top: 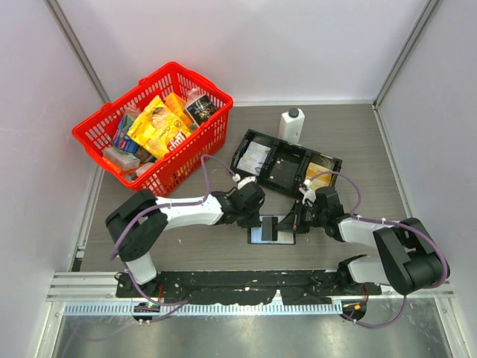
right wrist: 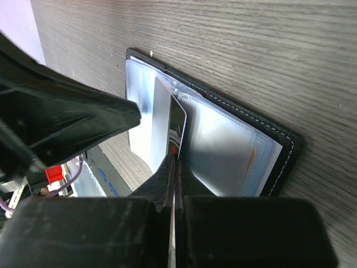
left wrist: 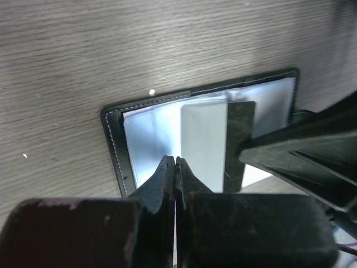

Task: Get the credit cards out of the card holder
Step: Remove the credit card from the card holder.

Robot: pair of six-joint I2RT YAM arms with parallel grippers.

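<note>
**Holder** (top: 270, 233). Black bifold, lying open and flat on the table (left wrist: 83, 67), just near of the tray (top: 240, 154), between the two claws. Its clear plastic sleeves (right wrist: 223, 145) face up.

**Cards.** One card (right wrist: 163, 120), grey with a dark strip along its right side, lies nearly flat over the fold, its right edge lifted a little. Whether its lower edge is free of its sleeve cannot be told. A yellowish card (right wrist: 254, 163) lies inside a right-hand sleeve. Any further cards cannot be made out.

**Right claw** (right wrist: 175, 164). Jaws closed, and the edge of the grey card appears pinched between the tips.

**Left claw** (left wrist: 175, 164). Jaws closed on nothing, tips down at the holder's left page. Contact is likely but not certain.

**Hazards, as judged:**
- Holder rises with the card. Cause: sleeve friction greater than the left claw's hold-down, or no real pressure there.
- Card slips or pivots in the pinch. Cause: the grip sits on a narrow strip at one edge of a slick card.
- Sleeve drags, buckles or tears. Cause: pulling at an angle to the sleeve mouth rather than along it.
- Holder skates on the table. Cause: closed tips sliding on glossy plastic.
- Claws knock together. Cause: both working close together over the same small holder.
- The far page folds shut over the remaining cards. Cause: jolting the fold.
</note>
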